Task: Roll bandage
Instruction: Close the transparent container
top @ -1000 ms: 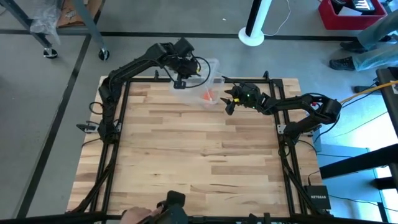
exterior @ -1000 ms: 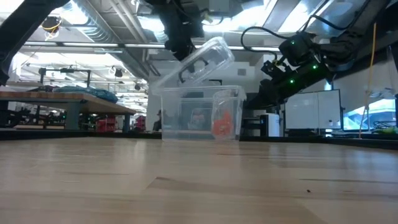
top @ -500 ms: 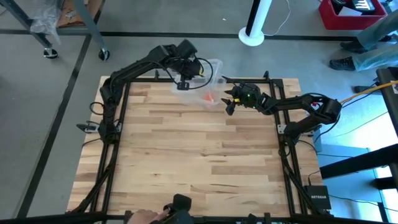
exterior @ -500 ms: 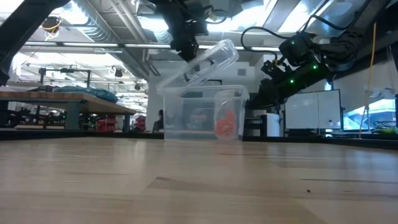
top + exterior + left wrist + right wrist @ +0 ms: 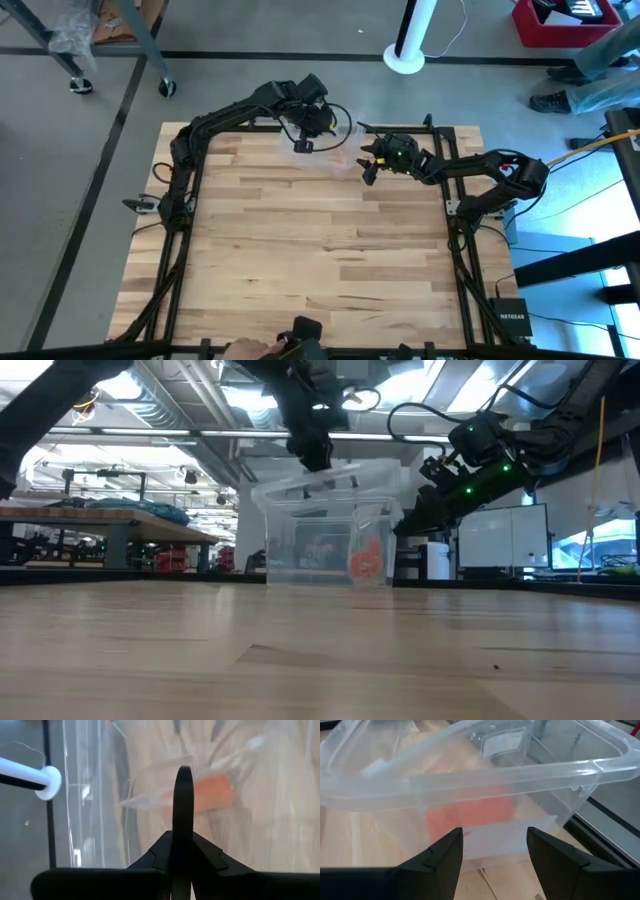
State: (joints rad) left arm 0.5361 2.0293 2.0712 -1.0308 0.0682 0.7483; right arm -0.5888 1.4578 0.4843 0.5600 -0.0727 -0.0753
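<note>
Low view showing bright orange fabric bandage roll [image 5: 365, 563] sitting blurred inside clear plastic box [image 5: 300, 550] at table's far edge, left gripper [image 5: 314, 455] pinching its clear lid [image 5: 325, 484], right gripper [image 5: 413, 517] hovering spread apart just right of box, fingertips hard to make out.

The lid [image 5: 325, 482] and clear box [image 5: 300, 550] walls block the bandage [image 5: 366, 560]; the table [image 5: 320, 260] in front lies open.

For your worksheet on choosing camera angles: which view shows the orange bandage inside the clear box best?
The low view shows it best: the bandage is seen side-on, low in the clear box. In the right wrist view and the left wrist view it is an orange blur behind plastic. In the high view it can hardly be made out.
</note>
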